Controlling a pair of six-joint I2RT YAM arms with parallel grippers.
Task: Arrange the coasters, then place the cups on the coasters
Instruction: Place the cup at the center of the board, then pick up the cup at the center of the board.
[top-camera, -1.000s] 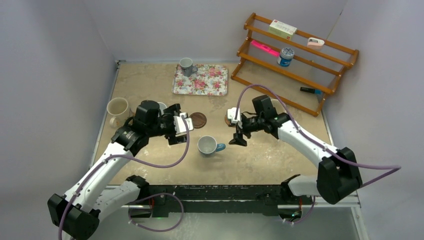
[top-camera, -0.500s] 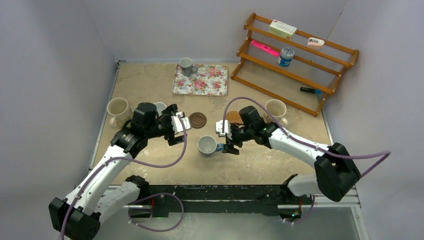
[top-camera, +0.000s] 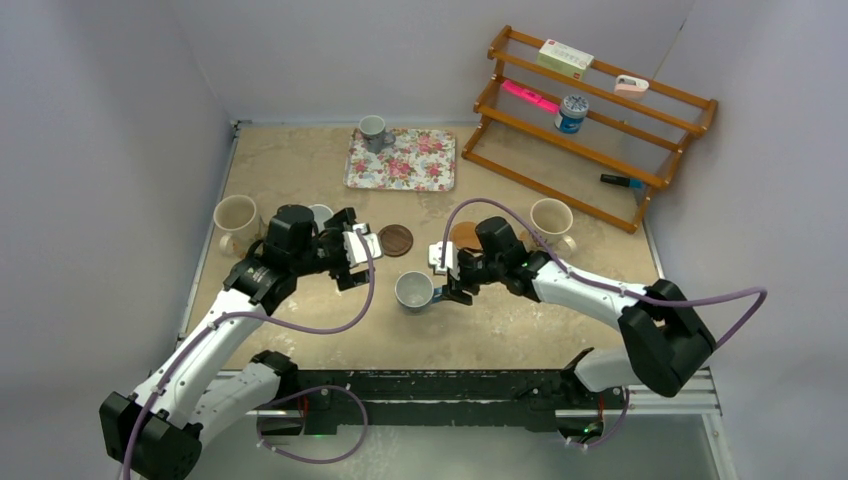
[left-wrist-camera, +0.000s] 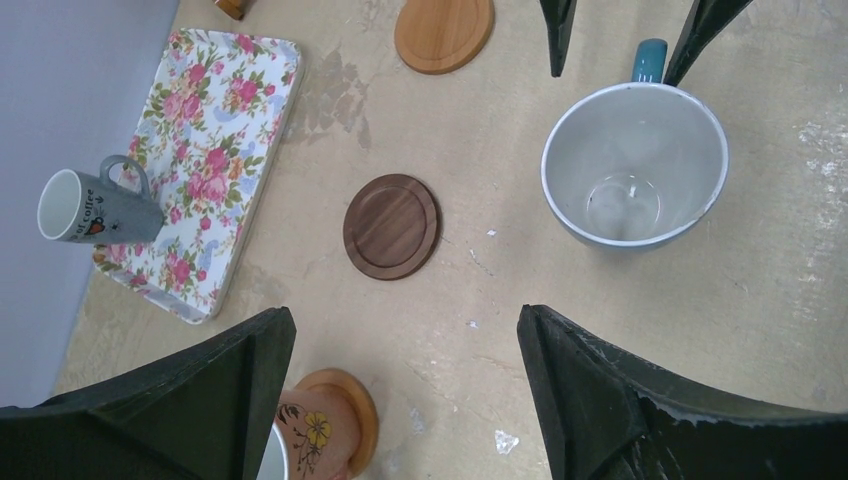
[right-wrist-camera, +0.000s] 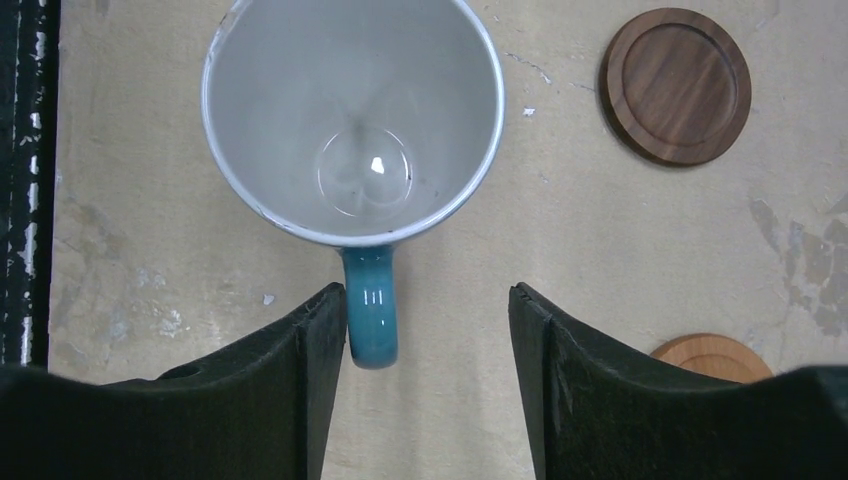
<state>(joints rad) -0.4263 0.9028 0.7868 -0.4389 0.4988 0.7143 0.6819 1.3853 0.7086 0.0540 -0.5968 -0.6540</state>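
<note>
right hand (right-wrist-camera: 425, 295): part open, fingers either side of the light blue mug (right-wrist-camera: 352, 120) handle. One finger touches the handle, the other is apart from it, and nothing is clamped.
left hand (left-wrist-camera: 405, 315): wide open and holding nothing, hovering over the bench (left-wrist-camera: 480, 400) just short of the dark brown coaster.
light blue mug: upright and empty on the bare bench, front-middle, with its handle toward the right arm. It is not on any coaster.
dark brown coaster (left-wrist-camera: 391, 227): flat on the bench with nothing on it, between the two hands, near the light blue mug but not touching.
orange-tan coaster (left-wrist-camera: 444, 33): flat on the bench with nothing on it, just behind the right hand.
reddish-orange mug (left-wrist-camera: 305, 440): sits on a second orange-tan coaster (left-wrist-camera: 357, 405), under the left arm, mostly hidden in the top view.
left cream mug (top-camera: 236, 217): upright at the left edge of the bench. Cannot tell if a coaster is under it.
right cream mug (top-camera: 552, 217): upright on the right, near the rack. No coaster can be made out under it.
small grey-blue mug (top-camera: 373, 130): at the far left corner of the floral tray (top-camera: 410, 165). It is on the tray.
rack (top-camera: 600, 150): wooden, far right corner, with a tin (top-camera: 572, 113) on a shelf.
</note>
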